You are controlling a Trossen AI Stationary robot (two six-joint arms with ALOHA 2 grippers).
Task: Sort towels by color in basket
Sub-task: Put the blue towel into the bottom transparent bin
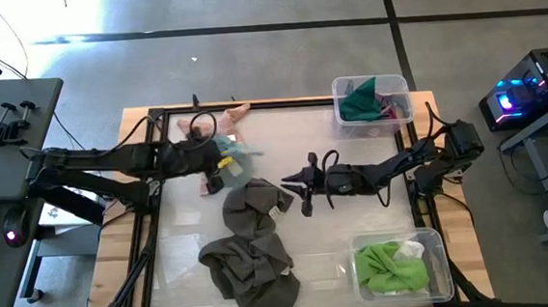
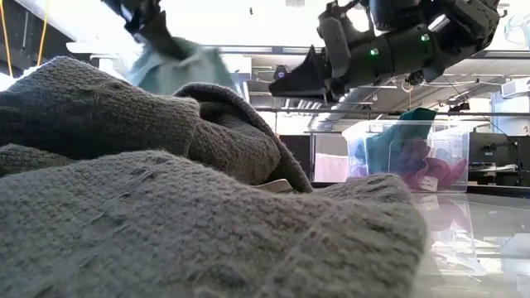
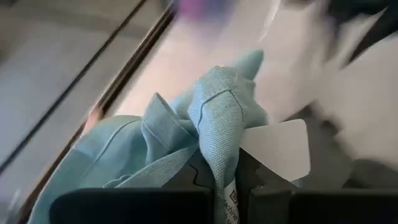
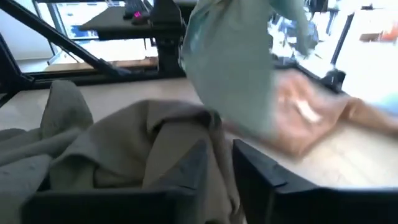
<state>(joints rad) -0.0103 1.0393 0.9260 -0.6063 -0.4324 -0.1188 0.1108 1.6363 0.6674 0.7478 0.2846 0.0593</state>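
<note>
The left tool [image 3: 227,186] is clamped on a pale mint towel [image 3: 214,121], a thin, finely woven cloth bunched into soft folds, with a stitched hem and a white label hanging from it. From above, this mint towel [image 1: 240,154] sits at the left tool [image 1: 224,163], over the left-middle of the surface [image 1: 356,220]. In the low view it hangs lifted above the grey pile.

Just beside it, toward the far edge, lies a peach-pink towel [image 1: 216,122], flat and crumpled on the pale surface; in the right wrist view it shows as a blurred peach patch [image 4: 311,118].

Two dark grey towels take up the middle and near side: one [image 1: 253,205] heaped in loose folds at the centre, another [image 1: 251,266] spread wider near the front edge. Close up, the grey cloth [image 2: 166,223] is thick with a coarse, nubbly knit.

The right tool [image 1: 292,184] reaches in from the right and sits at the edge of the central grey towel. Its fingers [image 4: 261,177] stand slightly apart, with grey cloth [image 4: 143,149] lying just beside and under them; they do not grip it.

Two clear plastic bins stand on the right side. The far one [image 1: 400,87] holds dark green [image 1: 357,99] and magenta [image 1: 394,111] towels. The near one [image 1: 435,249] holds lime green towels [image 1: 388,266] with something white [image 1: 412,249] beside them.
</note>
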